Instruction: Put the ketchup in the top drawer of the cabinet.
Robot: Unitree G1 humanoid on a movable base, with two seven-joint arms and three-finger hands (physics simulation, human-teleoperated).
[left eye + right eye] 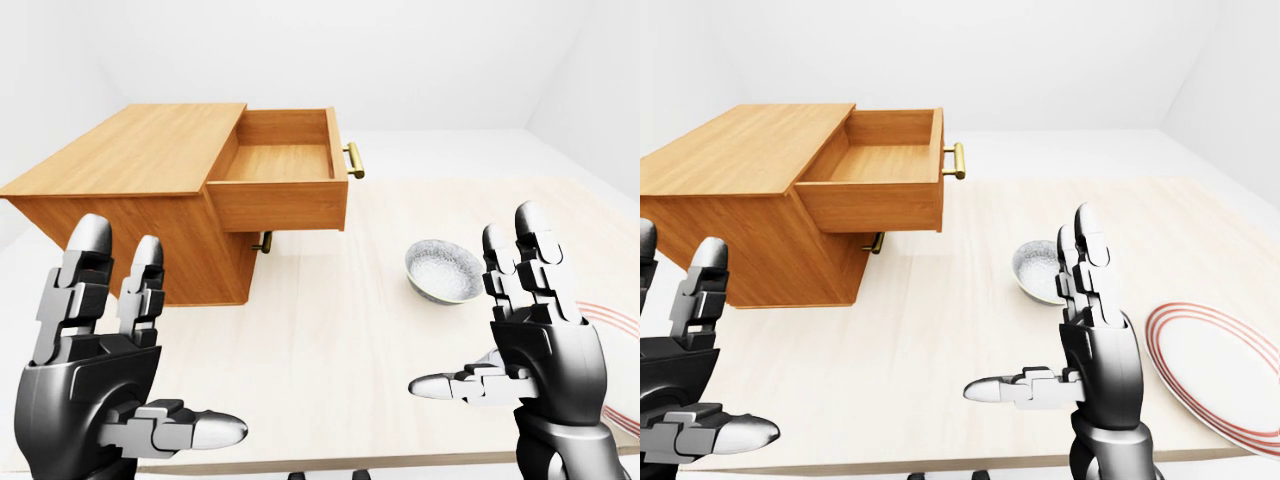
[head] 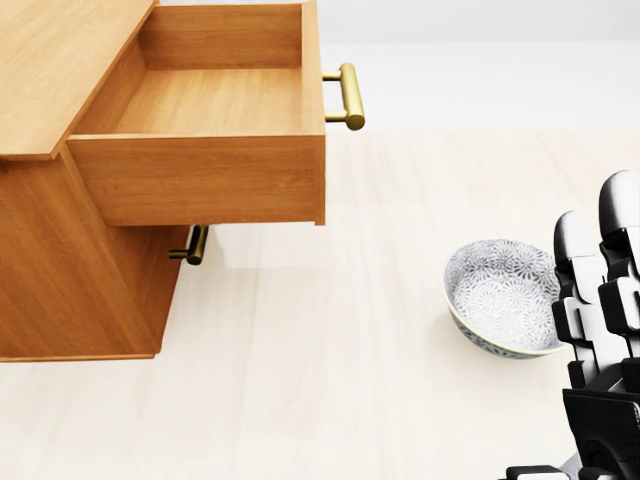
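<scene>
- My left hand (image 1: 110, 370) and right hand (image 1: 525, 340) are both raised over the near edge of the table (image 1: 330, 340), fingers spread, thumbs out, nothing in either.
- Ketchup: not visible in any view. I cannot tell where it is, so it has to be found before anything else.
- Cabinet (image 1: 130, 200) sits at the table's far left corner. Its top drawer (image 2: 215, 110) is pulled out, brass handle (image 2: 347, 96) toward the table's middle. Inside: bare wood, nothing in it.
- A lower handle (image 2: 195, 244) shows beneath; that drawer looks closed.
- Patterned bowl (image 2: 500, 295), right of the cabinet and well apart from it: empty.
- Red-rimmed plate (image 1: 1215, 370) near the table's right edge: nothing on it that I can see.
- Risks, my judgement: while searching, my right hand, seen close beside the bowl in the head view, could knock it.
- Carrying in, the overhanging drawer could catch a wrist or the bottle on its side wall.
</scene>
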